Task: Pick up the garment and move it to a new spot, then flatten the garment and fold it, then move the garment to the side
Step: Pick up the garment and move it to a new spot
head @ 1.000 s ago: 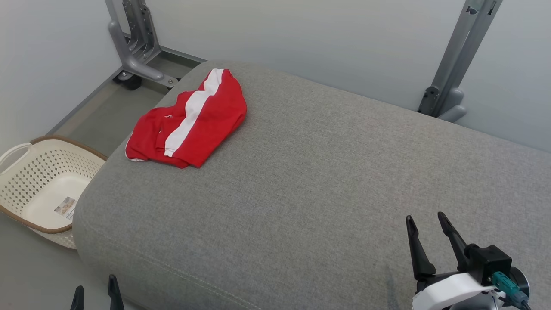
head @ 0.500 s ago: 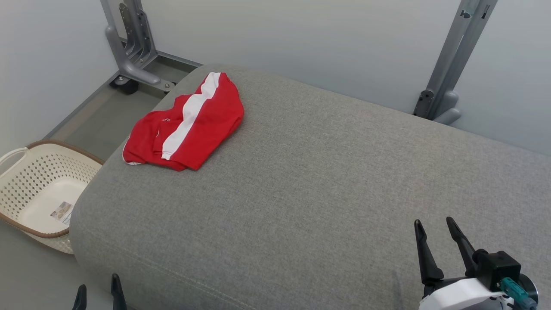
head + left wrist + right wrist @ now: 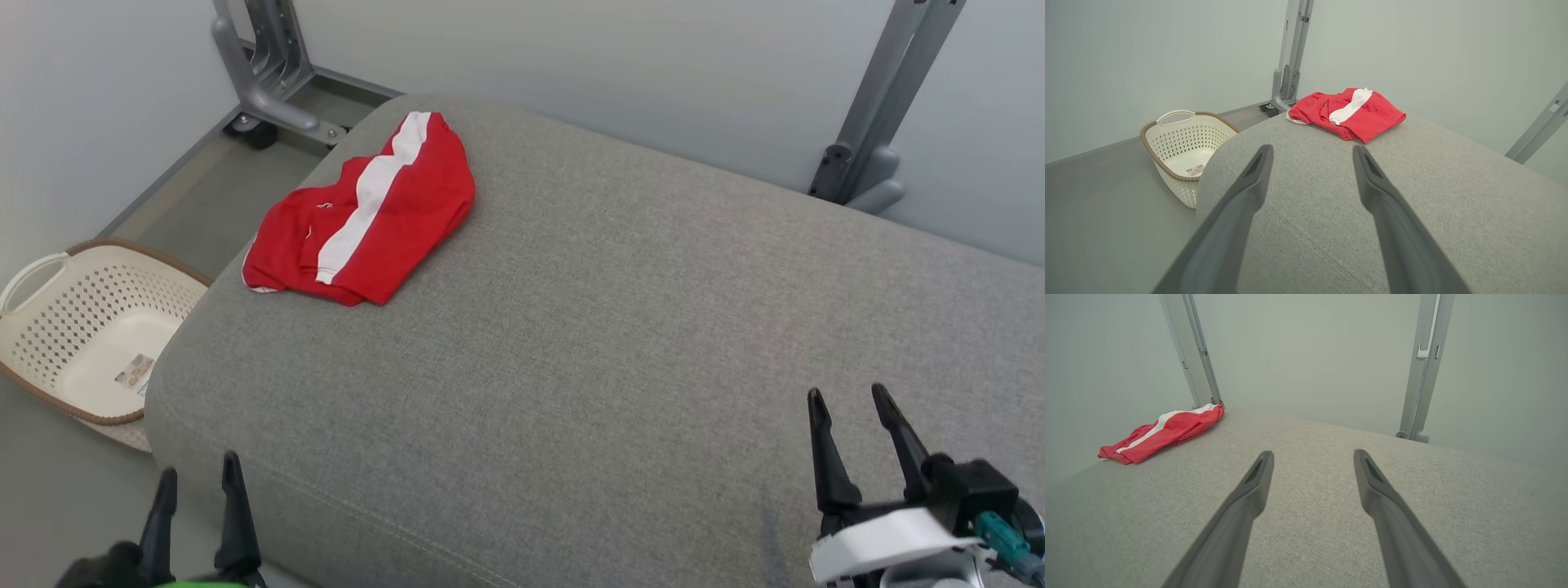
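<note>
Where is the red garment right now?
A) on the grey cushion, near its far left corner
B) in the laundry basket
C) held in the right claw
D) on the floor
A: the red garment lies bunched on the grey cushion, near its far left corner.

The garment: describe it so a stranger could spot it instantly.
Start at the big grey cushion. Go to its far left corner, near the cream basket on the floor. The garment lies bunched there: bright red with a white stripe, against plain grey fabric.
</note>
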Controlling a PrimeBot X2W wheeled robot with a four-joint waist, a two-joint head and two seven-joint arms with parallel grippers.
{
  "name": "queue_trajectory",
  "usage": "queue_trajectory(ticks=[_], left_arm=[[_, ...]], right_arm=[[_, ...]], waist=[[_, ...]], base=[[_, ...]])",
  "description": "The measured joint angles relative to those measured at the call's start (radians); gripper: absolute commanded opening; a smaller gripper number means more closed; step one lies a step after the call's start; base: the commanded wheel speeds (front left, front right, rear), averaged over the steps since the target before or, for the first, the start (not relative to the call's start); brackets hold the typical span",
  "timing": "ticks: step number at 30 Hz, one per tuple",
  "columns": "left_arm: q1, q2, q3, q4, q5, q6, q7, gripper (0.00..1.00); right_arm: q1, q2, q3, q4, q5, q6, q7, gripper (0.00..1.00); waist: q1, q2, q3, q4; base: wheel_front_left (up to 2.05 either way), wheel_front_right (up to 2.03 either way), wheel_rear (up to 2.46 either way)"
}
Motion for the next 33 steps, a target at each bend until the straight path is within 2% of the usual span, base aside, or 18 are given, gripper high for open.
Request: queue_trajectory(ticks=[3, 6, 11, 14, 23, 33], left_arm=[[-0.079, 0.0, 0.013, 0.0, -0.085, -0.006, 0.0, 1.0], [-0.148, 0.001, 0.023, 0.017, -0.125, -0.007, 0.0, 1.0], [-0.306, 0.008, 0.025, 0.057, -0.182, -0.011, 0.0, 1.0], [-0.397, 0.063, -0.022, 0.092, -0.216, -0.011, 0.0, 1.0], [-0.649, 0.192, -0.174, 0.28, -0.443, -0.012, 0.006, 1.0], [-0.842, 0.238, -0.303, 0.519, -0.627, -0.012, 0.039, 1.0]], right_arm=[[-0.06, 0.0, 0.001, -0.026, -0.031, 0.0, 0.0, 1.0], [-0.117, -0.004, 0.008, -0.043, -0.061, 0.0, 0.0, 1.0], [-0.209, -0.05, 0.004, -0.064, -0.075, 0.0, 0.0, 1.0], [-0.25, -0.075, 0.004, -0.073, -0.079, 0.0, 0.0, 1.0], [-0.316, -0.129, -0.011, -0.123, -0.088, 0.0, 0.0, 1.0], [-0.355, -0.153, -0.003, -0.187, -0.093, 0.0, -0.003, 1.0]], waist=[[0.0, 0.0, 0.038, 0.008], [0.0, 0.0, 0.087, 0.011], [0.0, 0.0, 0.19, 0.004], [0.0, 0.0, 0.263, -0.011], [0.0001, 0.0, 0.459, -0.061], [0.0001, 0.0, 0.618, -0.114]], base=[[0.0, 0.0, 0.0], [0.0, 0.0, 0.0], [0.0, 0.0, 0.0], [0.0, 0.0, 0.0], [0.0, 0.0, 0.0], [0.0, 0.0, 0.0]])
